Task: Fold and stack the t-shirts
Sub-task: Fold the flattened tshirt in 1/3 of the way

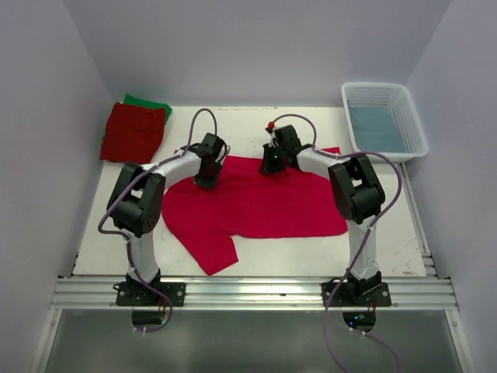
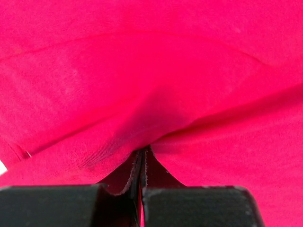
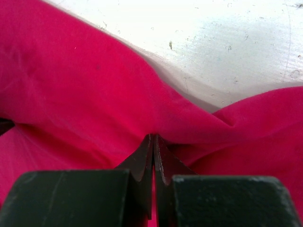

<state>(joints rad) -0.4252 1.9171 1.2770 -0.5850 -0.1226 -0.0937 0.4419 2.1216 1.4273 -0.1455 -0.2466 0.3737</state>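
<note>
Jaws clamped on the crimson-pink t-shirt (image 1: pixel 264 206), both sides

Looking down from the top view, I had the crimson-pink t-shirt spread across the middle of the surface (image 1: pixel 311 252), one sleeve trailing toward the near edge on the left. Left jaws were down on the cloth near its far-left corner, and through the left wrist view I saw them pressed together with a fold of pink pinched between the tips; the frame was filled with nothing but shirt. Right jaws sat at the far edge of the same shirt, further right. They were closed tight too, with a ridge of fabric gathered up between them and bare surface showing just beyond.

Over in the far-left corner, the darker red t-shirt (image 1: pixel 132 132) lay folded on top of the green t-shirt (image 1: pixel 151 103), with green peeking out along its far side. That pile was well apart from the pink one. At far right, the white basket (image 1: pixel 411 124) held a blue cloth (image 1: pixel 375 128).
</note>
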